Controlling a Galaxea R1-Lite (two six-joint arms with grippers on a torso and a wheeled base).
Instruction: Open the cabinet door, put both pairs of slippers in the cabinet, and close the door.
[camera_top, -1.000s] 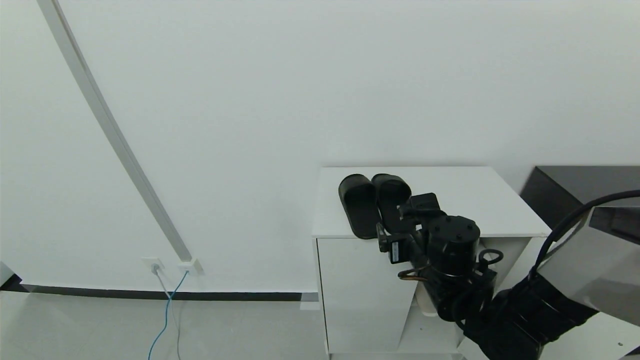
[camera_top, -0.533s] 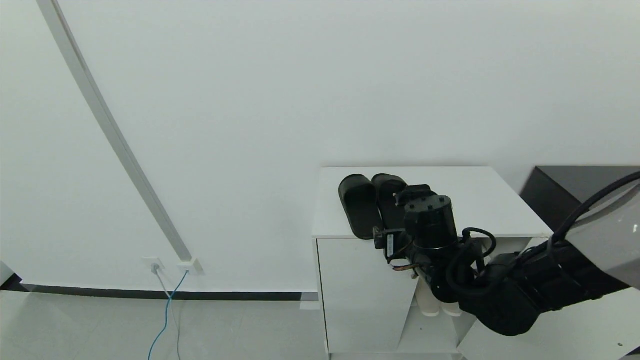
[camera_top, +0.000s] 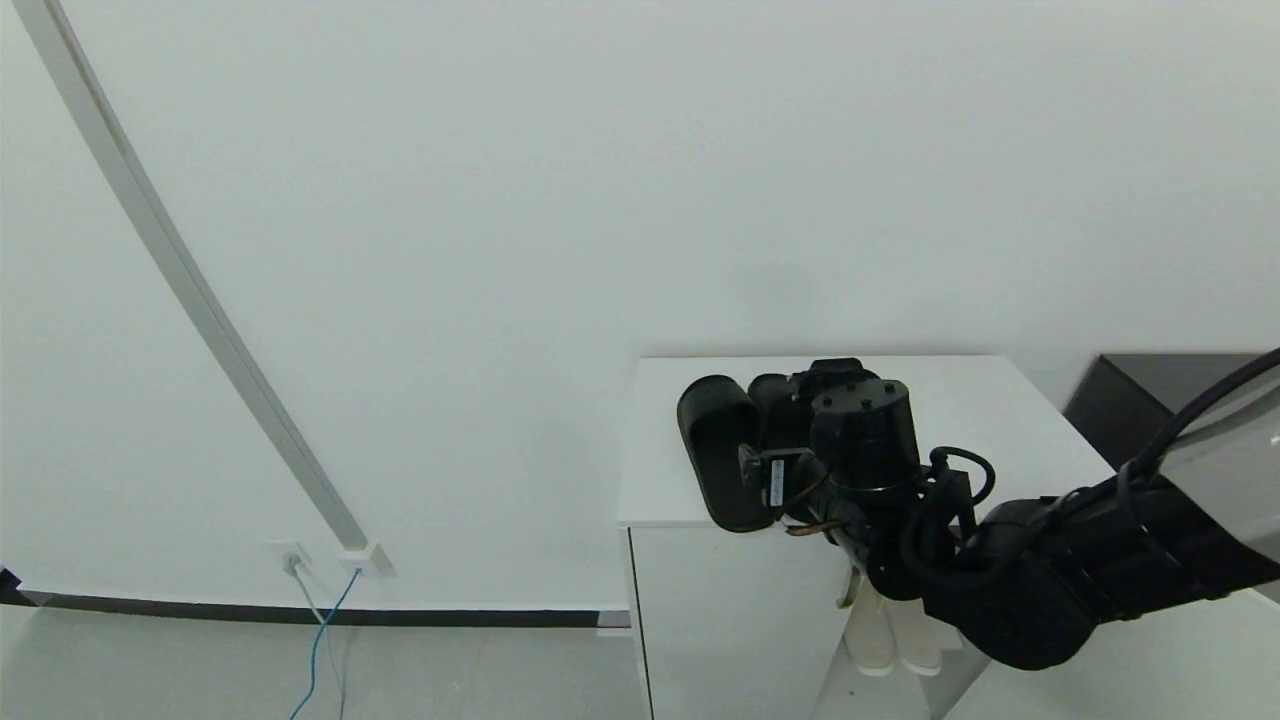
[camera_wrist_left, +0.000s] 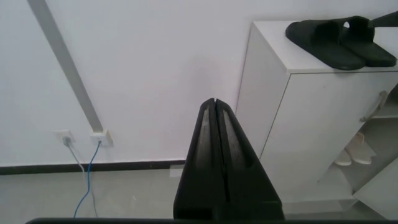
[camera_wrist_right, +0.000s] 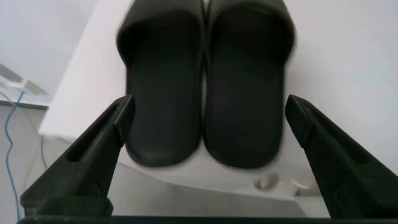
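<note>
The right gripper (camera_wrist_right: 209, 104) is held wide open, empty, at the black slippers (camera_wrist_right: 165, 81) on the cabinet (camera_top: 990, 420); the left gripper (camera_wrist_left: 216, 106) is pressed closed, empty.

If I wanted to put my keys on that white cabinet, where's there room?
The cabinet top is bare right of the black slippers, out to its right edge. The left front is crowded: the slippers lie there, with the open right hand at their near end.

The right arm (camera_top: 1050, 590) lies extended over the cabinet (camera_top: 980, 420) top, its right gripper (camera_wrist_right: 210, 106) spread wide. The left gripper (camera_wrist_left: 215, 109), fingers pressed together, hangs well apart from the cabinet.
</note>
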